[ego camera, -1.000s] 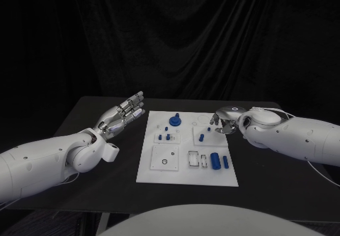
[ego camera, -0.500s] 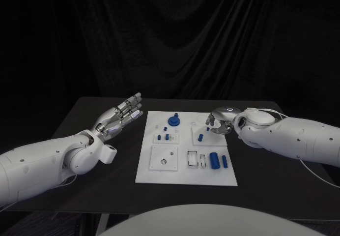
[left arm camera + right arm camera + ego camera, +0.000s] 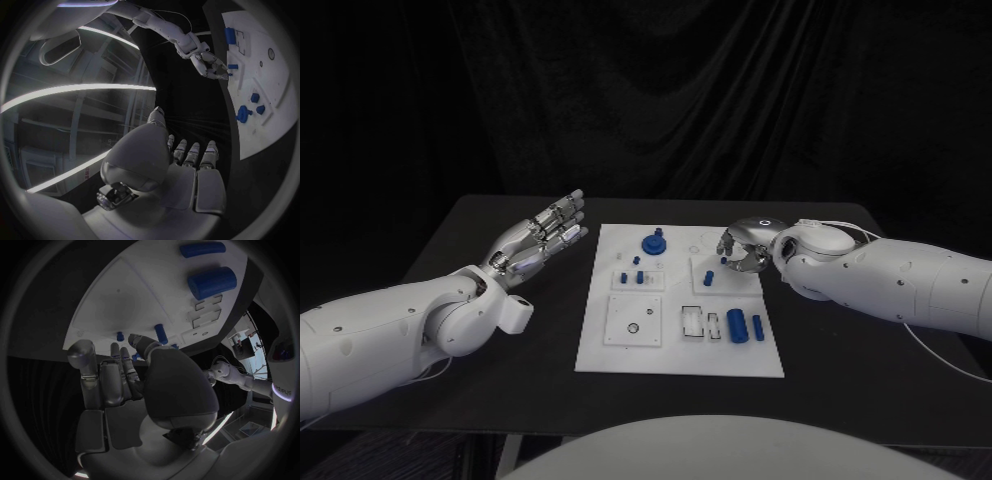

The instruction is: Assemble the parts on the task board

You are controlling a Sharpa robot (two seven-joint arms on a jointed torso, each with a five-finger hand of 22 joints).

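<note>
right hand [image 3: 744, 250] hovering over the far right of the task board [image 3: 625, 352]

the right hand is curling its fingers over the small upright blue pegs [image 3: 711, 281]; whether it is pinching one, i cannot tell. the pegs are standing just below and toward the robot from its fingertips, long axes vertical. the left hand [image 3: 542, 237] is waiting flat, fingers spread and holding nothing, beside the board's left edge, farther from them.
</note>
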